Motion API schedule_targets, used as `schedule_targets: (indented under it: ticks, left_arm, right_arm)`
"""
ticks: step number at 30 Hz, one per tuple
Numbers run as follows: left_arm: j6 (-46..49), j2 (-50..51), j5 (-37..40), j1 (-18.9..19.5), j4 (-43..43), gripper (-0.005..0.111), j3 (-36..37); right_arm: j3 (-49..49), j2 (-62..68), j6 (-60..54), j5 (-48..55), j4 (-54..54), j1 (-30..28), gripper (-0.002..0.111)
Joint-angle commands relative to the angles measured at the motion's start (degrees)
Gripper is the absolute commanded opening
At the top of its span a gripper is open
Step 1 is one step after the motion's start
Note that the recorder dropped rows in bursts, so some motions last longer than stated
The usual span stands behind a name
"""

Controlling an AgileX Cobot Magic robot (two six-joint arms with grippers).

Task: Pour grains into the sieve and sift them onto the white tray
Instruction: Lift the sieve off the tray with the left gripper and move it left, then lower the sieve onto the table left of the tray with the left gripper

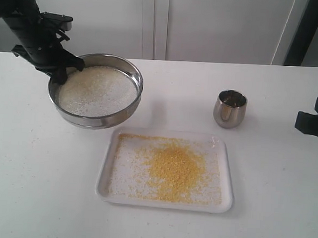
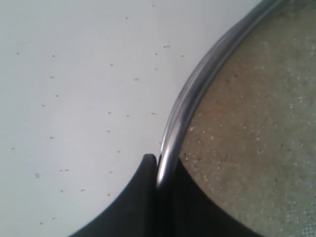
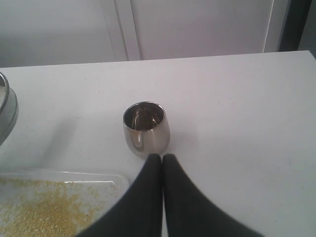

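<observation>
Wrist views, left jaws clamped on sieve (image 2: 186,104) rim, right jaws clenched, empty

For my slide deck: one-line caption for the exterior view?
Left end effector grips the sieve holding whitish grains, near the white tray strewn with yellow grains.

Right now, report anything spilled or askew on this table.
Small spill: stray grains speckle the bare table beside the sieve, outside the white tray. The sieve itself hangs tilted in the left gripper, beyond the tray's edge rather than over it. Nothing looks damaged.
</observation>
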Motion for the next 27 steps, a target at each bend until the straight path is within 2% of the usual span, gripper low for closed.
schedule_targets:
  ticks: [1, 22, 27]
  left_arm:
    - [-0.3, 0.5, 1.6, 1.9, -1.8, 0.000, -1.5]
    - [-1.1, 2.7, 1.5, 2.6, 1.4, 0.000, -1.4]
    - [-4.0, 5.2, 1.6, 4.1, 1.2, 0.000, -1.4]
  right_arm:
    - [0.2, -0.2, -0.1, -0.4, 0.0, 0.0, 0.000]
    - [0.2, -0.2, -0.1, -0.4, 0.0, 0.0, 0.000]
    - [0.2, -0.2, -0.1, -0.4, 0.0, 0.0, 0.000]
